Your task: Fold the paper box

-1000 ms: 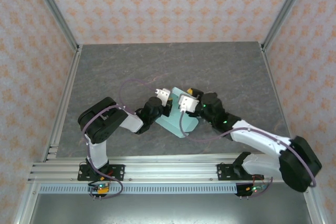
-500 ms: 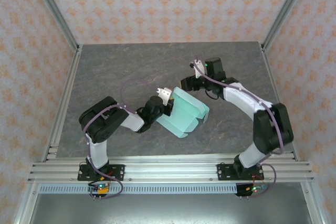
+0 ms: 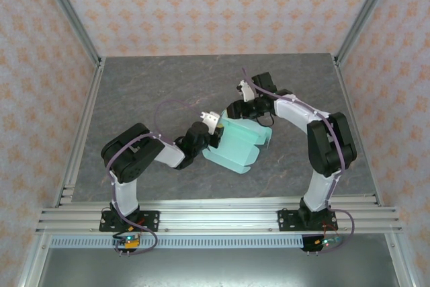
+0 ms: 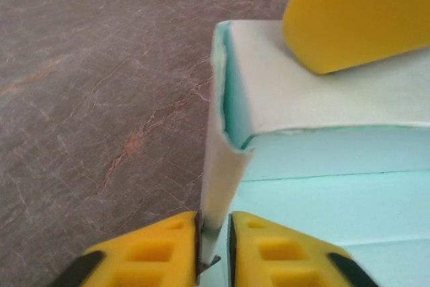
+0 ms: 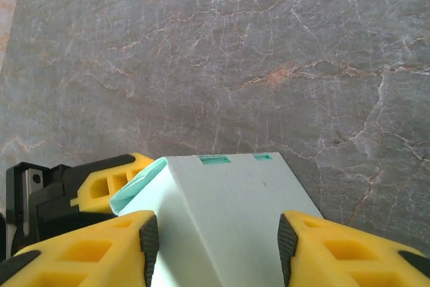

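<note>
Loosely holds the paper box (image 3: 240,144) by its left side wall (image 4: 218,159), left jaws slightly open around the thin mint card, which stands upright straight ahead of them. Shows, just right of those jaws, the box body lying on the grey table (image 3: 148,85), with one pale panel (image 4: 316,92) bent over from the held wall. Finds on that panel, ahead and to the right of the left jaws, a yellow pad (image 4: 356,11) of the right arm; cannot tell whether touching or just above.

Straddles the box's far end further right, right jaws about half open and closing, with the pale top face (image 5: 228,226) between them and no squeeze visible on either side.

Differs from a second ago: hung higher across the box from the near side then, swung clear to the far side half a second back, and now sits over the far edge. Looks less flat than before, right-hand end raised.

Suggests a fresh approach from the far side, with the fold only partway done and the left hold acting as anchor.
</note>
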